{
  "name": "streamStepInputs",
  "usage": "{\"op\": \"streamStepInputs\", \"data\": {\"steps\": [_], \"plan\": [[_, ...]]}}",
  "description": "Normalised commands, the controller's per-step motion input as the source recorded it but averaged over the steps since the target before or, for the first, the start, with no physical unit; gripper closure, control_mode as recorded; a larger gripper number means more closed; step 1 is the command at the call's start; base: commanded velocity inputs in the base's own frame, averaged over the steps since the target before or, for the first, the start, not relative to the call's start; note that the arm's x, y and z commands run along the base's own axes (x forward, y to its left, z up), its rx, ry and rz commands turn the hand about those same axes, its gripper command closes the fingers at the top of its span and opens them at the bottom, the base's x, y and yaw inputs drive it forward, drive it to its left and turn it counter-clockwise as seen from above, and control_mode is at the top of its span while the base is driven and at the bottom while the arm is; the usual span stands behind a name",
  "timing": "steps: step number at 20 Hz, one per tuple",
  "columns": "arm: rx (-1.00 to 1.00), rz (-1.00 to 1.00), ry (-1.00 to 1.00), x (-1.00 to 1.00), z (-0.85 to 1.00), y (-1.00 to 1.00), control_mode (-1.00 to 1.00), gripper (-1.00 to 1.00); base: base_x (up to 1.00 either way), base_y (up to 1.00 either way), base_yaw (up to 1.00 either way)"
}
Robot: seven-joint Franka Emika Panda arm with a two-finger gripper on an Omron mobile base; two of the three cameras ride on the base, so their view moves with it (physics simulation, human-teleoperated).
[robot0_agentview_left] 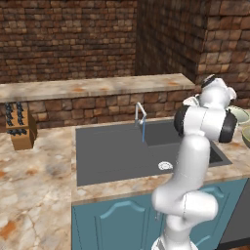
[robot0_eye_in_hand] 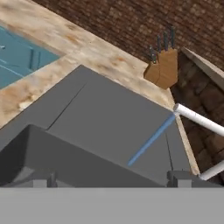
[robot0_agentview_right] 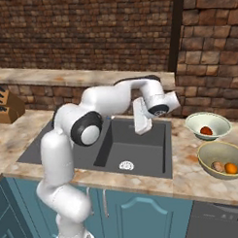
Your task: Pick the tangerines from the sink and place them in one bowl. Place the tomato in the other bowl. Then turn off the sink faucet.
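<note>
Sink faucet [robot0_eye_in_hand: 197,117] just beyond open pincer [robot0_eye_in_hand: 111,179]

Arm bent forward, claw [robot0_agentview_right: 142,126] pointing left and down — fingers spread

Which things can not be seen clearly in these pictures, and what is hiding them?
- Thin silver faucet: its side handle is too small to read in the left base view; the white arm hides it in the right base view.
- Olive-tan bowl and pale cream bowl: cut off by the right edge and the arm in the left base view.
- Wooden knife block: cut by the left edge, right base view.
</note>
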Motion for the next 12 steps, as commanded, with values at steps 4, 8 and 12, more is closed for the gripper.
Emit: {"op": "streamStepInputs", "data": {"steps": [4,8,12], "plan": [[0.00,-0.38,-0.21,0.10,0.00,0.39,-1.00,-1.00,0.00,0.00,0.00],[0.02,-0.09,0.02,0.68,0.00,-0.18,-1.00,-1.00,0.00,0.00,0.00],[0.12,0.02,0.27,0.77,0.00,-0.79,-1.00,-1.00,0.00,0.00,0.00]]}}
